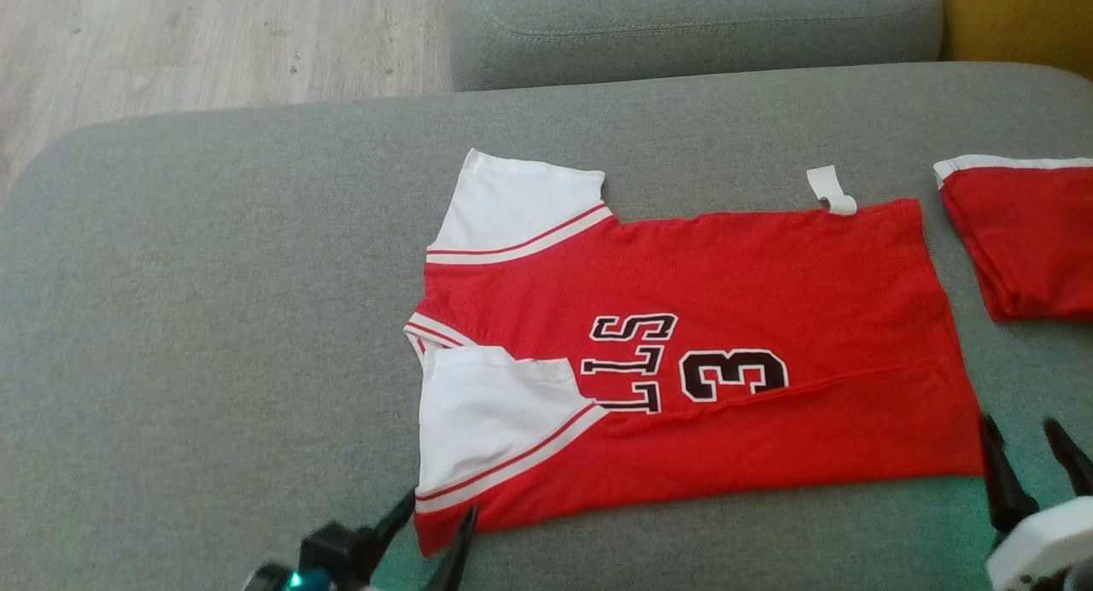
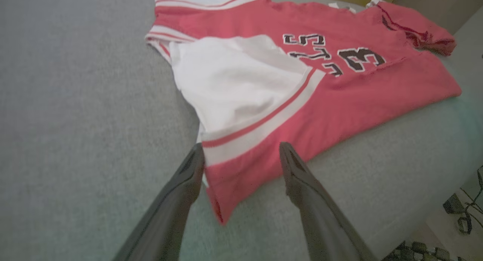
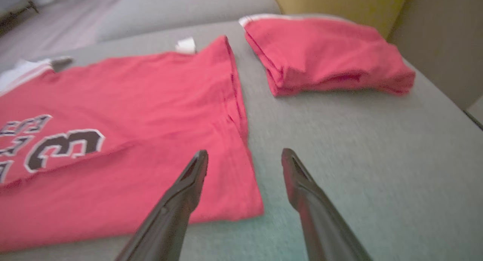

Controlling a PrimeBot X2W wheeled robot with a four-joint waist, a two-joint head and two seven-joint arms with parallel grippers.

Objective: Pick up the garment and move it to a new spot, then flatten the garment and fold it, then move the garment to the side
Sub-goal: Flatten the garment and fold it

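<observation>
At the far left, pale wooden floor (image 1: 213,36) shows beyond the broad grey cushion (image 1: 213,318) that bears everything else, with a second grey cushion (image 1: 683,19) butting against its far edge. At the near edge, left of centre, the left gripper (image 1: 435,523) has its two dark fingers spread apart and clamps nothing; in the left wrist view the gripper (image 2: 241,151) straddles the near left corner of the garment (image 2: 339,95), red cloth lying loose between the fingers. The garment (image 1: 726,318), a red jersey with white sleeves, lies flat across the middle of the cushion, collar to the left and hem to the right. Its far sleeve spreads outward, its near sleeve is turned in over the chest, and black lettering with a "3" sits at its middle. A crease runs along its near part. A small white tag (image 1: 830,190) pokes out from its far edge near the hem. At the near right corner of the jersey the right gripper (image 1: 1020,424) is likewise apart and empty; in the right wrist view (image 3: 244,157) one finger hangs over the hem corner and the other over bare cushion. Further right and farther away, well apart from the jersey, lies a folded red piece (image 1: 1025,241) with a white band, and a yellow surface (image 1: 1016,14) fills the far right corner.
</observation>
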